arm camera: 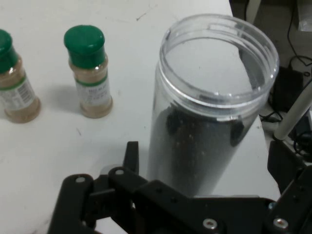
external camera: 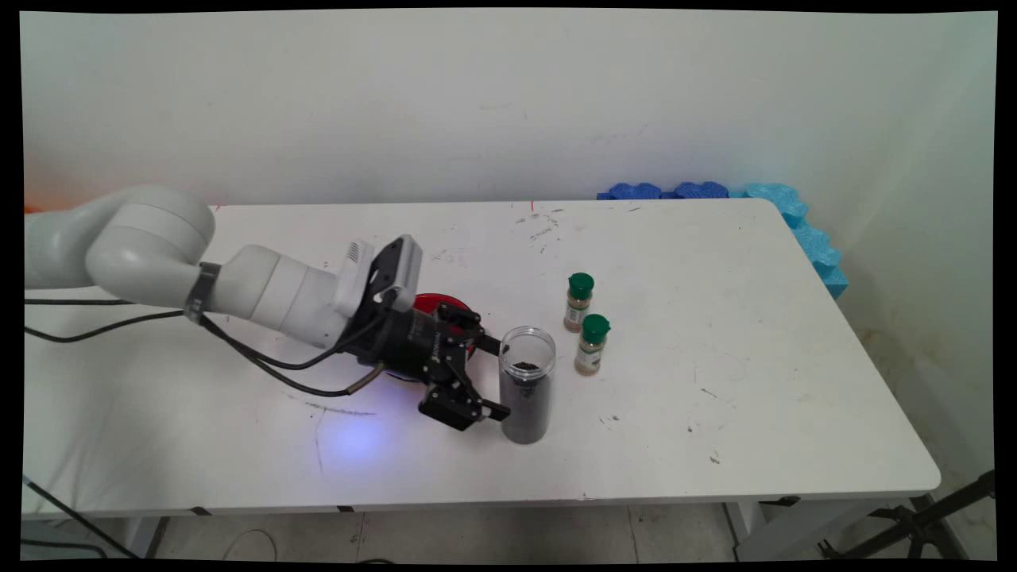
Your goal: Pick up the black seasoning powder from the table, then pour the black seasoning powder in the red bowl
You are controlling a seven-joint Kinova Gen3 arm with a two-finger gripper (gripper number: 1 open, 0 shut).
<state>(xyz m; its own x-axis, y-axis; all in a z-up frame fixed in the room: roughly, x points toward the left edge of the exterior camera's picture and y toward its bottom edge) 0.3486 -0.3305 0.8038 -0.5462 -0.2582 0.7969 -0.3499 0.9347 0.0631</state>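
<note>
Near the table's (external camera: 715,262) middle stands a clear open-topped jar (external camera: 526,387), upright, more than half full of dark grains. My gripper (external camera: 496,380) lies low and sideways at its left, fingers spread wide, one on the far side (external camera: 486,344), one on the near side (external camera: 491,411), the jar just ahead of their tips; contact I cannot tell. Behind my wrist, a red object (external camera: 435,302), mostly hidden. Right of the jar, two green-capped spice bottles (external camera: 579,302) (external camera: 592,344), close together, upright.

Jar (external camera: 526,385) left of two shakers (external camera: 579,302)
</note>
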